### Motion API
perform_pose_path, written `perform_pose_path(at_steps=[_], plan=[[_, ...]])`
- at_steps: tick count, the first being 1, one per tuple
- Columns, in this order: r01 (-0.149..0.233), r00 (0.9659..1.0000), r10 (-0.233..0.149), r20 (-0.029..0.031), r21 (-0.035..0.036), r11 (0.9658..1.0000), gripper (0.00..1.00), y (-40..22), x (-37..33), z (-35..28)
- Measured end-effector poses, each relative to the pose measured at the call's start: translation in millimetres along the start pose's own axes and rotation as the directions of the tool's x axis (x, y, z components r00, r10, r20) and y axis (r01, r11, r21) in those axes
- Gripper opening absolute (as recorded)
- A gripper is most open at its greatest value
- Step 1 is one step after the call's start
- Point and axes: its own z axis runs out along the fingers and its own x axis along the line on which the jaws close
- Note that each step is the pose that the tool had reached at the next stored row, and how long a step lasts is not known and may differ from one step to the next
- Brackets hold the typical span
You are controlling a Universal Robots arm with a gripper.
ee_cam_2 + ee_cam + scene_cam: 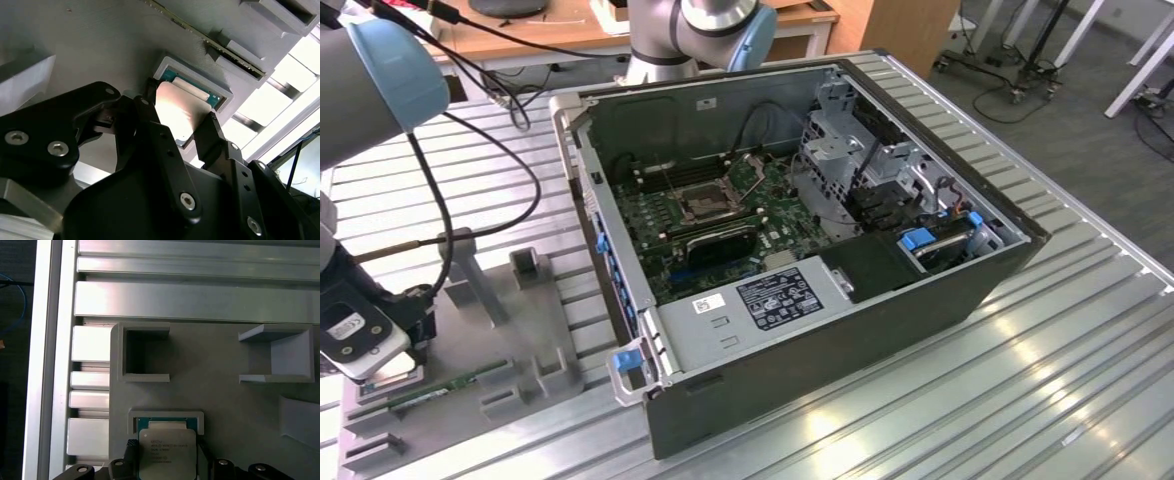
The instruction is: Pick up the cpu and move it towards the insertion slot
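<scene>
The cpu (pixel 166 452) sits lid up in a shallow pocket (pixel 165 415) of the grey holder plate (pixel 225 400). The plate lies on the slatted worktop (pixel 987 400), low on the exterior view's left. That is well apart from the insertion slot (pixel 707 200) inside the open computer case (pixel 854 340).

The black fingers (pixel 155 130) are closed against two opposite edges of the chip, gripping it; it is not yet lifted out. I judge a straight, level lift serves best, so that no corner catches the pocket's rim.

Several lines of dark print cross the chip's lid. A dark printed label (pixel 778 297) lies on the power supply (pixel 720 340).
</scene>
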Motion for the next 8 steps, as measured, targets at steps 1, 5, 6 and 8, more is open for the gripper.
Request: perform_pose_path(at_steps=[1, 5, 6, 8], plan=[[0.0, 1.0, 0.0, 0.0, 0.0, 1.0, 0.55, 0.0, -0.1, 0.0], [0.0, 1.0, 0.0, 0.0, 0.0, 1.0, 0.55, 0.0, -0.2, -0.5], [0.0, 1.0, 0.0, -0.0002, 0.0001, 1.0, 0.55, 0.1, -0.2, -1.5], [0.0, 1.0, 0.0, 0.0, -0.0001, 1.0, 0.55, 0.1, -0.2, -3.6]])
